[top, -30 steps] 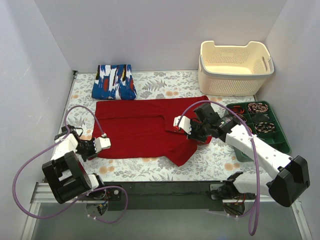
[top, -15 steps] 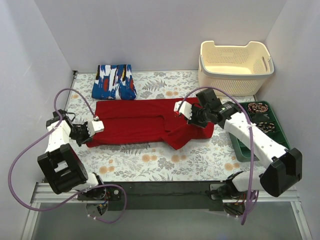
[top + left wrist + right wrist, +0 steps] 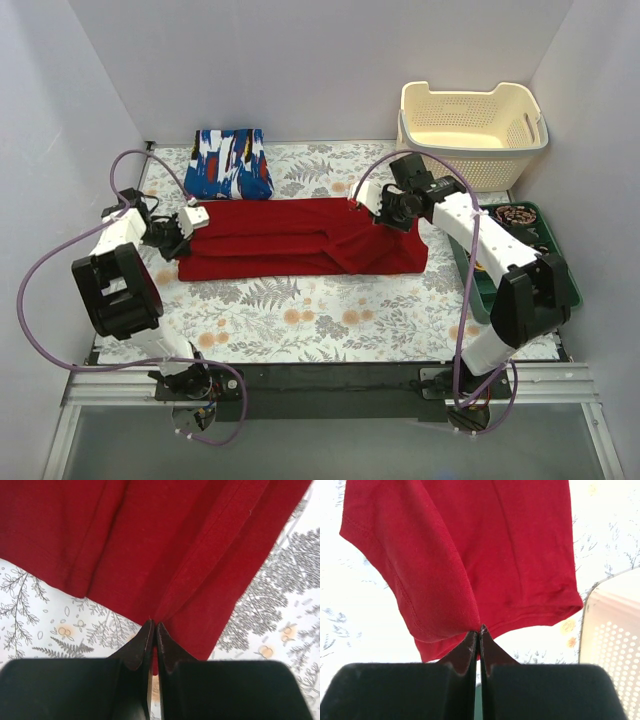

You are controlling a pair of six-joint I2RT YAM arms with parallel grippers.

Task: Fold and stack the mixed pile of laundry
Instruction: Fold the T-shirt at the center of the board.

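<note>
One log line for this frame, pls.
phase: folding red garment | left gripper: shut on its edge | right gripper: shut on its edge | blue printed garment: folded, back left

Cream perforated basket [image 3: 450,165], green tray [image 3: 564,264] of coils, floral-print table [image 3: 330,320].

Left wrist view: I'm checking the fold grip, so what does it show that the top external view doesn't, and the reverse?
Only the left wrist view shows, close up, the left gripper shut and pinching the edge of the red garment into creases. Only the top external view shows the folded blue print garment at the far left, the cream basket, the green tray and the right gripper at the red garment's right part. Both show the red garment lying on the floral table cover.
</note>
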